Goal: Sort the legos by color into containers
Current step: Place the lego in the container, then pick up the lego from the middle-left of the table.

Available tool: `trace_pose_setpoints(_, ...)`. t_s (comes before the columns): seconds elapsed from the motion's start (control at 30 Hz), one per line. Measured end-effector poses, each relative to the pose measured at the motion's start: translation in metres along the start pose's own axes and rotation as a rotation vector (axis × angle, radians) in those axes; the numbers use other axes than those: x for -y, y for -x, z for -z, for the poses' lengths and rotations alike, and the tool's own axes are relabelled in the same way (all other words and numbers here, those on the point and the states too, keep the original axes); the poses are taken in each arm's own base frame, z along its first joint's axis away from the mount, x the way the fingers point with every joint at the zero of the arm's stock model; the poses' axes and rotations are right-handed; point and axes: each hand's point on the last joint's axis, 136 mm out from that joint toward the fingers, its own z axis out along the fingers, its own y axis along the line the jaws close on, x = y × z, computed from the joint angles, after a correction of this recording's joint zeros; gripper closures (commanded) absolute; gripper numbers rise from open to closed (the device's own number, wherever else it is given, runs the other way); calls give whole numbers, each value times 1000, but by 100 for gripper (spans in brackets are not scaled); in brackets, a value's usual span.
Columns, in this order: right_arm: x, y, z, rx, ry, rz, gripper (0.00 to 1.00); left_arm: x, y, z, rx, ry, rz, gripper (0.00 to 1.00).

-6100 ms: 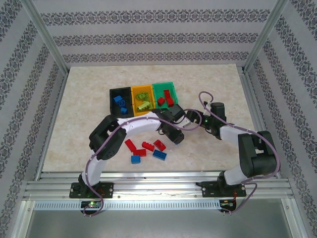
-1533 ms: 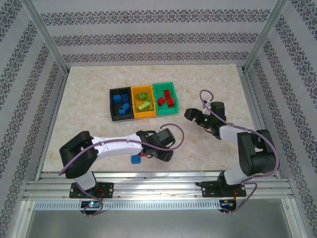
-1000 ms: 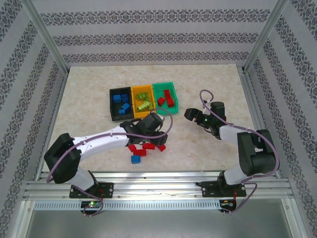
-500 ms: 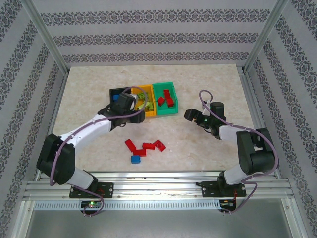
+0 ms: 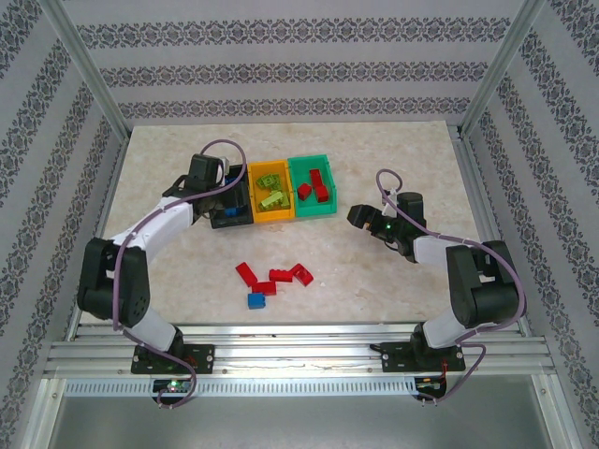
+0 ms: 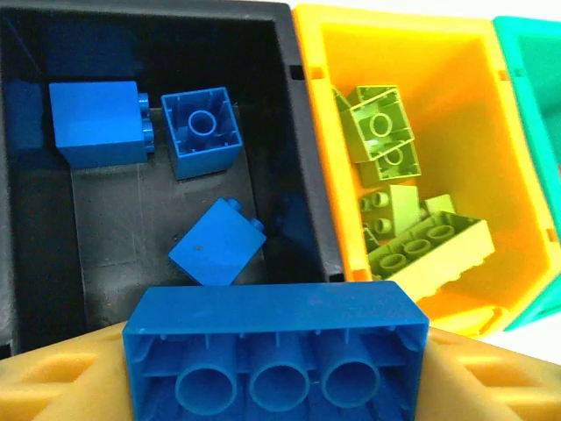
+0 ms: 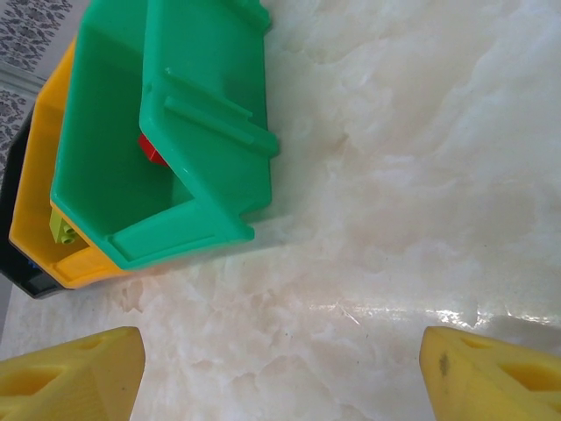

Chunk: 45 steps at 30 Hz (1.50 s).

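- Our left gripper (image 6: 276, 381) is clamped on a blue brick (image 6: 276, 329); its yellow fingers (image 6: 53, 381) sit at the brick's two short ends, with the hollow underside toward the wrist camera.
- The brick hangs over the near part of the black bin (image 6: 302, 158), above three blue bricks (image 6: 202, 132) lying inside.
- We judge it light, rigid and smooth (hard plastic, nothing to crush); flat side walls give the surest hold, while studs or corners would let it twist or slip.
- The wall shared with the orange-yellow bin (image 6: 491, 149), which holds lime bricks (image 6: 394, 219), stands near the brick's right end; a release too far that way might bounce it across.
- The green bin (image 7: 123, 132) holds red bricks (image 5: 316, 192); our right gripper (image 7: 280, 368) is spread wide and empty above the table (image 7: 394, 175), beside that bin and well apart from the left arm.
- Loose red bricks (image 5: 276, 275) and a loose blue one (image 5: 255, 300) lie clustered on the table; some seem to touch, so we would take each by its free sides.
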Motion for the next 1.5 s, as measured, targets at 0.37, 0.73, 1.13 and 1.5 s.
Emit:
trace_pose_setpoints(0.37,2,-4,-3,-18,4,-21,18,2,-8,14,26,-38,11,18)
trace_pose_setpoints(0.73,4,-7,-5,-27,4,-34,18,16,-40,46,-14,-113,-6,22)
trace_pose_setpoints(1.13,5,-8,-7,-33,8,-37,18,37,-149,76,-374,-153,-18,26)
trace_pose_setpoints(1.5,5,-11,-8,-45,18,-43,18,62,-237,98,-586,-90,-136,27)
